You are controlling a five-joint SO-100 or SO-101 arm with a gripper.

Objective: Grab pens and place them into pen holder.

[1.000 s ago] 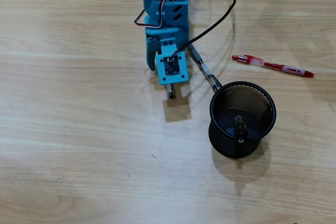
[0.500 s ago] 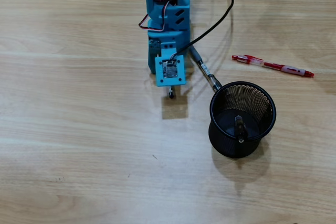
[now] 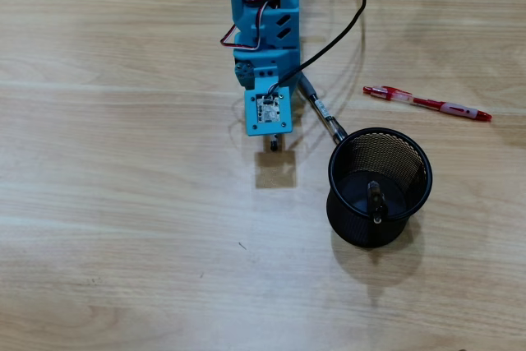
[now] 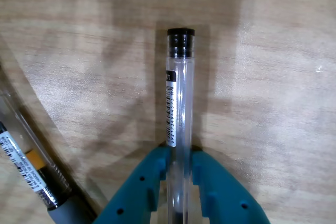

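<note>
While a light wooden table (image 3: pixel 123 244) fills the overhead view, a blue robot arm (image 3: pixel 265 30) reaches down just left of a black mesh pen holder (image 3: pixel 379 188). One pen (image 3: pixel 375 200) stands inside the holder, a grey-tipped pen (image 3: pixel 320 107) lies beside it, and a red pen (image 3: pixel 427 103) lies beyond it. The gripper (image 4: pixel 179 182) pinches a clear pen (image 4: pixel 178 103).

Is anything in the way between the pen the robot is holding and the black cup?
Nothing visible blocks it. The end effector holds a clear pen above bare table. The cup stands to its right in the overhead view, open on top. One pen is already inside, and a grey pen lies beside the cup.
</note>
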